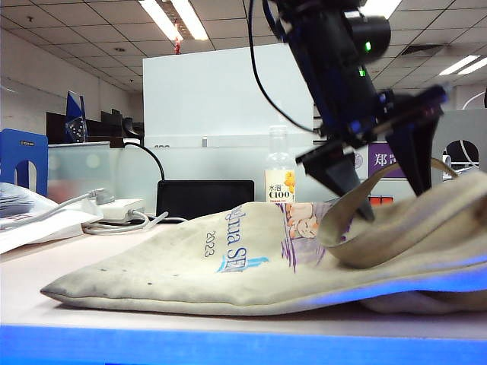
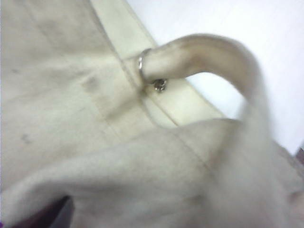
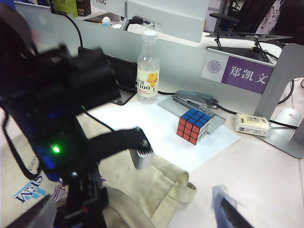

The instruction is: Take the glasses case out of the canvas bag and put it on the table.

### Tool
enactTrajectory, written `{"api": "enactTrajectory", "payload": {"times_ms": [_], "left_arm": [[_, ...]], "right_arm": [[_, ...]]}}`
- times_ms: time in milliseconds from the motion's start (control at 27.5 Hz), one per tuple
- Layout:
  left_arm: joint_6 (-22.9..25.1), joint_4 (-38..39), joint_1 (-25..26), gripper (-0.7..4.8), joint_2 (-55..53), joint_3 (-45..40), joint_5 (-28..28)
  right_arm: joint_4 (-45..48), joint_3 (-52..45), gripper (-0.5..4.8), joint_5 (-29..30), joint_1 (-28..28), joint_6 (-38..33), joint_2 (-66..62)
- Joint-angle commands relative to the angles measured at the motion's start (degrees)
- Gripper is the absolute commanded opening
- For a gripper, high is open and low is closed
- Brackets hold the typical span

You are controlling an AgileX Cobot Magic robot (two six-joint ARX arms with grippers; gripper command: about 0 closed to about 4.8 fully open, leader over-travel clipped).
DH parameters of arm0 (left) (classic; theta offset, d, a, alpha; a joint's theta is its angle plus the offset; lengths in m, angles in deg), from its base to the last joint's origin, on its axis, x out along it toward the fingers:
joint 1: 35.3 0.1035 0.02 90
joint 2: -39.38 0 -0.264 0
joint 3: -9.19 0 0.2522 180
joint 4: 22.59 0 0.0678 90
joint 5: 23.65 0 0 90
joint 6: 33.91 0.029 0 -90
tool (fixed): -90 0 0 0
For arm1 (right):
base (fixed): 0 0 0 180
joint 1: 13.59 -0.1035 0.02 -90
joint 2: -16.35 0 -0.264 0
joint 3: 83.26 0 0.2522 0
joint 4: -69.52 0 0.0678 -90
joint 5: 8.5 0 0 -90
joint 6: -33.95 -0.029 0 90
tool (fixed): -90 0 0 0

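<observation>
The canvas bag lies flat on the table, off-white with blue lettering. My left gripper hangs over the bag's mouth end with its jaws wide open. A loop handle rises between its fingers, and neither finger presses it. In the left wrist view the handle arches close over soiled cloth, and one dark fingertip shows. My right gripper stands open above the bag, to the right of the left arm. The glasses case is hidden.
A drink bottle stands at the back by a grey partition. A Rubik's cube sits on white paper, with a stapler and a small box nearby. Cables and a power strip lie at the left.
</observation>
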Motion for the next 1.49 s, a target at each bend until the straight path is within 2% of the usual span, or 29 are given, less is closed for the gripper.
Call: {"api": "enactTrajectory", "payload": {"times_ms": [36,109,145,327,581,727,909,1054,1272,1417,1490], "left_arm": [[0.5,0.5,0.1,2.56,-1.2,0.1,-1.8],[0.5,0.6,0.1,1.02,-1.6,0.1,-2.4],[0.5,0.6,0.2,0.03,-1.6,0.1,-2.3],[0.5,-0.2,0.3,-0.05,-0.2,1.3,-2.9],[0.4,2.0,1.6,-0.05,4.9,8.2,-3.8],[-1.2,5.4,3.0,-0.05,7.5,12.9,-4.1],[-4.2,11.5,4.5,-0.05,12.0,14.8,-11.8],[-4.1,15.7,4.4,-0.05,15.0,14.8,-13.2],[-8.1,15.7,2.2,-0.02,22.9,14.8,-17.6],[-10.9,15.8,1.3,-0.02,28.3,14.8,-20.2],[-11.8,15.7,0.1,-0.02,30.8,14.7,-20.2]], "right_arm": [[-0.3,0.2,4.30,0.1,0.0,-0.1,0.1],[-0.6,0.2,4.30,0.1,0.0,-0.1,0.3],[-0.6,0.2,4.30,0.1,0.0,-0.1,0.3],[-1.5,0.2,4.26,0.0,0.0,-0.1,0.7],[-2.1,0.2,4.22,0.0,0.0,-0.1,0.7],[-2.1,0.2,3.66,0.0,0.0,0.0,0.7],[-2.1,0.0,3.58,-0.3,0.0,0.6,0.6],[-2.0,-0.4,3.58,-0.6,0.0,0.9,-1.0],[-1.3,-3.0,3.58,0.4,0.1,1.9,-8.2],[4.0,-3.0,3.58,1.7,0.1,1.8,-14.1],[4.8,-2.9,3.58,6.4,0.1,0.3,-17.6]]}}
